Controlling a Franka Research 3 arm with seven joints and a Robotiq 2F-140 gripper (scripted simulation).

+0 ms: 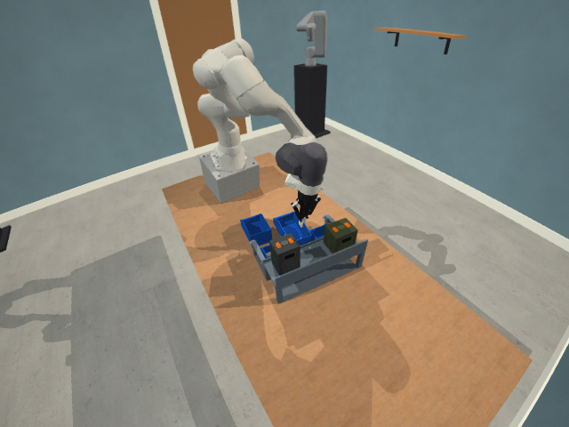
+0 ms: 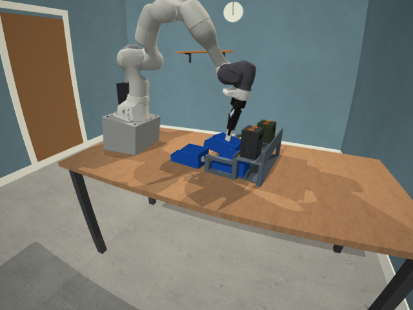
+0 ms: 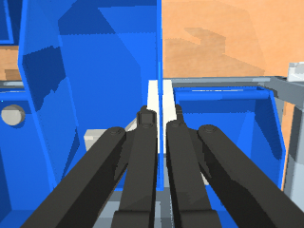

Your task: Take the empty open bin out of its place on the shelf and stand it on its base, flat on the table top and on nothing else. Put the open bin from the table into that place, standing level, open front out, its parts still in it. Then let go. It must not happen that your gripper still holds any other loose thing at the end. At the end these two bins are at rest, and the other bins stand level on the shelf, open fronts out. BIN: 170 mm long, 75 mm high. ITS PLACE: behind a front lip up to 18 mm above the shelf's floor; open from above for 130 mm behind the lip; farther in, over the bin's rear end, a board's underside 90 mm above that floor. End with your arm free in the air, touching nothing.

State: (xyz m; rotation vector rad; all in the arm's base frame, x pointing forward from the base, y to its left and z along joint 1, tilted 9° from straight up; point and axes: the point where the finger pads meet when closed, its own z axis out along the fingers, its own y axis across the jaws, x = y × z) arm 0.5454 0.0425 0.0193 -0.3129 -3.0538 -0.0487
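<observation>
Claw [image 1: 301, 223] [image 2: 228, 136] [image 3: 160, 94], nearly closed, pinches one wall of the blue open bin with pale parts [image 1: 285, 224] [image 2: 217, 143] [image 3: 102, 62], tilted above the grey slatted shelf [image 1: 321, 263] [image 2: 272, 154] [image 3: 294, 91]. Ease its rear under the board, then level it gently behind the lip, keeping the parts in, before releasing.
</observation>
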